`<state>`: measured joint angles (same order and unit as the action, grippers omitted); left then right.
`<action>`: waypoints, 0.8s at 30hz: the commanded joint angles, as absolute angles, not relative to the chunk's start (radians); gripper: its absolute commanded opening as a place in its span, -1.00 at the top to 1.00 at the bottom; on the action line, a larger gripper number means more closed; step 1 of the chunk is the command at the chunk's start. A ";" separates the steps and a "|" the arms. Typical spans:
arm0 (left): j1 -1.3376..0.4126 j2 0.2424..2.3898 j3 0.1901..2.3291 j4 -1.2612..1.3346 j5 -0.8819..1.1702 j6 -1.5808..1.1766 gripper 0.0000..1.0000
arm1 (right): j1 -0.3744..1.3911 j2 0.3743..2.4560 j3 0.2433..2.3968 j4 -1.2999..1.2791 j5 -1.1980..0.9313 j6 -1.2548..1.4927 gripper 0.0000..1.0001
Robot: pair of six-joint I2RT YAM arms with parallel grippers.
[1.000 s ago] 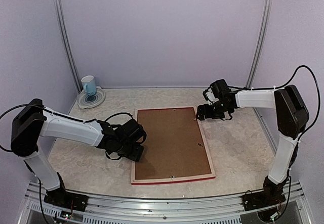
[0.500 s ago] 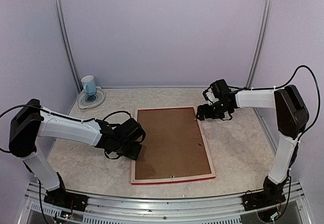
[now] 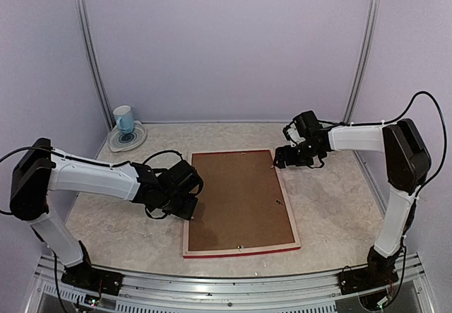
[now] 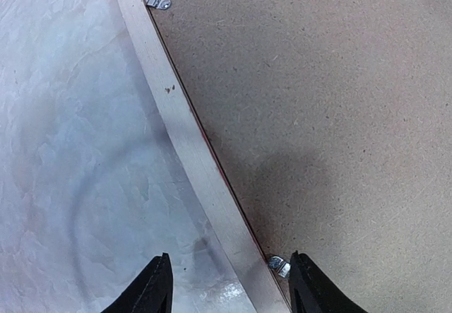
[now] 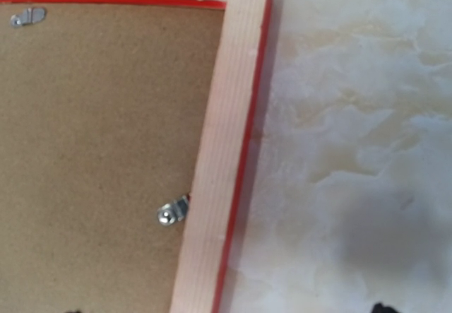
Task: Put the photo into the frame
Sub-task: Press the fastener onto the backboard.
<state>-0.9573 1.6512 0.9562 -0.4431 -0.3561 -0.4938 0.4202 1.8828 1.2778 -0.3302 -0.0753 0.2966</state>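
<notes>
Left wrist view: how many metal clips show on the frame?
2: top clip at the upper left, bottom clip near the lower edge. More may sit out of view.

The frame (image 5: 215, 150) is showing pale bare wood edged red. The backing board (image 4: 318, 115) is looking matt and fibrous, its clips (image 5: 171, 213) gleaming metallic.

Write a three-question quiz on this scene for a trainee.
1. True or false: the frame lies face down, its brown backing board showing.
2. Pick one: the left gripper straddles the frame's A) left rail, B) far rail, C) right rail.
3. Fill in: the cup stands at the far ____ corner of the table.

Key: 1 true; 2 A; 3 left.
</notes>
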 commanded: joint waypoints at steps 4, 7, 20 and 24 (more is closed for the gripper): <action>-0.972 1.671 0.991 -0.503 -0.350 -0.478 -0.08 | 0.411 1.859 1.274 -0.325 -0.083 0.291 -0.76; -0.973 1.692 1.003 -0.523 -0.347 -0.475 -0.05 | 0.411 1.858 1.274 -0.323 -0.086 0.291 -0.76; -0.976 1.751 1.014 -0.502 -0.331 -0.479 -0.04 | 0.410 1.860 1.268 -0.319 -0.083 0.287 -0.76; -0.976 1.765 1.015 -0.501 -0.330 -0.478 -0.02 | 0.410 1.859 1.267 -0.316 -0.082 0.287 -0.76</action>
<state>-0.9691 1.7351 1.0031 -0.5003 -0.3386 -0.4850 0.4202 1.8828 1.2774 -0.3298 -0.0784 0.2958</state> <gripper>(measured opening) 0.516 0.882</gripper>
